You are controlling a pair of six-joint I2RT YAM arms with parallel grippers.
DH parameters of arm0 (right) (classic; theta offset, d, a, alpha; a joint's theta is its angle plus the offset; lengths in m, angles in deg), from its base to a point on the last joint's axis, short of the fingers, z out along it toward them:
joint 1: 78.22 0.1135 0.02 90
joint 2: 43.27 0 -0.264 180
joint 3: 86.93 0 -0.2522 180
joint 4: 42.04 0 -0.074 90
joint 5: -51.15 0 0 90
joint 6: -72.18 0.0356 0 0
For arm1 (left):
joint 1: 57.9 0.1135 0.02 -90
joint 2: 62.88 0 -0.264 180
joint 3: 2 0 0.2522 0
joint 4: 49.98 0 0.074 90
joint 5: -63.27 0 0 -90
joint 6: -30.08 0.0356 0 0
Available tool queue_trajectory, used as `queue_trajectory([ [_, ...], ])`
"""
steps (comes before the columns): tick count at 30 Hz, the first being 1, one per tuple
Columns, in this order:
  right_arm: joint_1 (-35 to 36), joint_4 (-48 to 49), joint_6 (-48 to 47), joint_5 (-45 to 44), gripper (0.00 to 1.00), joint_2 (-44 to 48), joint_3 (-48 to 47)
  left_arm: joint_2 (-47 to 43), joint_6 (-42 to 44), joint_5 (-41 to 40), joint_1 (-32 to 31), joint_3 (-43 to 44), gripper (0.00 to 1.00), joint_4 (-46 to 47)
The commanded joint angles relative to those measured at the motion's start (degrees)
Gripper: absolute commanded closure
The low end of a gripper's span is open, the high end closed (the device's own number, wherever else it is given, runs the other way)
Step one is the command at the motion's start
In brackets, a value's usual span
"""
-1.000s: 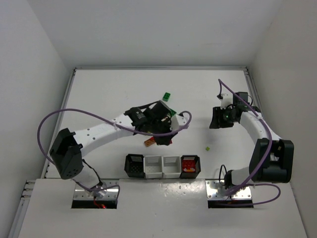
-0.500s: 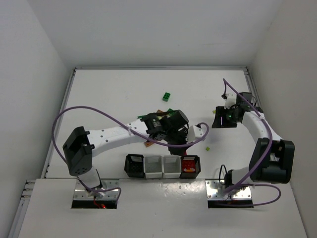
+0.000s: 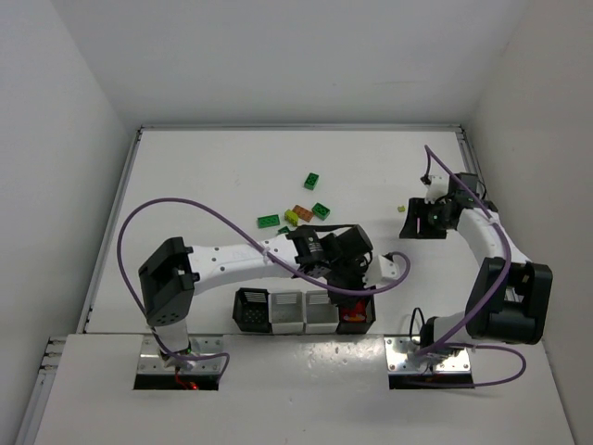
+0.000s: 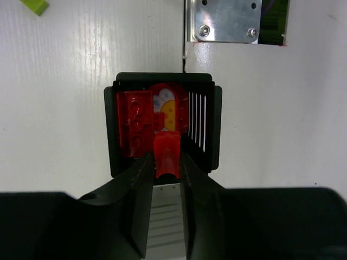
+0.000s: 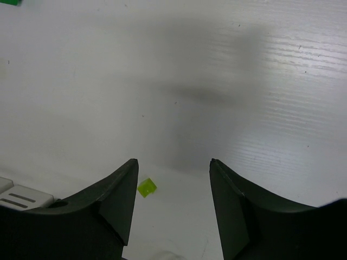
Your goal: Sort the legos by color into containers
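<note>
My left gripper point(image 4: 165, 158) is shut on a small red lego point(image 4: 167, 151), held just above the right-hand black container point(image 4: 216, 130). A red brick point(image 4: 135, 129) and a round red piece point(image 4: 169, 104) lie inside that container. From above, the left gripper point(image 3: 355, 297) hangs over the black container point(image 3: 370, 308) at the right end of the row. My right gripper point(image 3: 413, 221) is open over bare table at the right. A tiny yellow-green lego point(image 5: 146, 187) lies beside its left finger point(image 5: 116, 195).
Loose legos lie mid-table: green point(image 3: 312, 181), green point(image 3: 321, 210), orange-brown point(image 3: 302, 211), yellow-green point(image 3: 290, 217), green point(image 3: 268, 221). Two white containers point(image 3: 286, 312) and a left black one point(image 3: 251, 311) complete the row. A metal base plate point(image 4: 225, 20) sits beyond the bin.
My left arm swung right and toward the near edge, carrying the red lego from the table's middle to above the right black container. The right gripper drifted slightly to the right and opened wider.
</note>
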Motion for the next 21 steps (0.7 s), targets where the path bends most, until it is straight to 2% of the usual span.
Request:
queue_trajectory([
  [1, -0.51, 1.71, 0.8, 1.53, 0.44, 0.57, -0.56, -0.22, -0.6, -1.2, -0.4, 2.53, 0.68, 0.74],
  [5, -1.04, 1.71, 0.8, 2.06, 0.44, 0.57, -0.56, -1.54, -0.6, -3.21, 0.22, 3.23, 0.57, 0.74],
  [8, -1.04, 1.71, 0.8, 2.59, 0.44, 0.57, -0.56, -2.59, -0.6, -3.22, 2.94, 4.29, 0.49, 0.22],
  [11, -1.04, 1.71, 0.8, 2.59, 0.44, 0.04, -0.56, -3.12, -0.6, -3.22, 5.66, 4.82, 0.46, 0.21],
  [14, -1.04, 1.71, 0.8, 2.59, 0.44, 0.04, -0.56, -5.66, -2.44, -5.04, 10.58, 5.35, 0.44, 2.83],
  [18, -1.04, 1.71, 0.8, 2.59, 0.44, -0.48, -0.56, -8.05, -4.38, -9.36, 18.22, 1.84, 0.33, 7.76],
  [21, -1.04, 2.24, 0.8, 3.11, 0.44, -0.48, -0.56, -6.3, -4.38, -12.97, 22.88, 1.04, 0.36, 7.25],
])
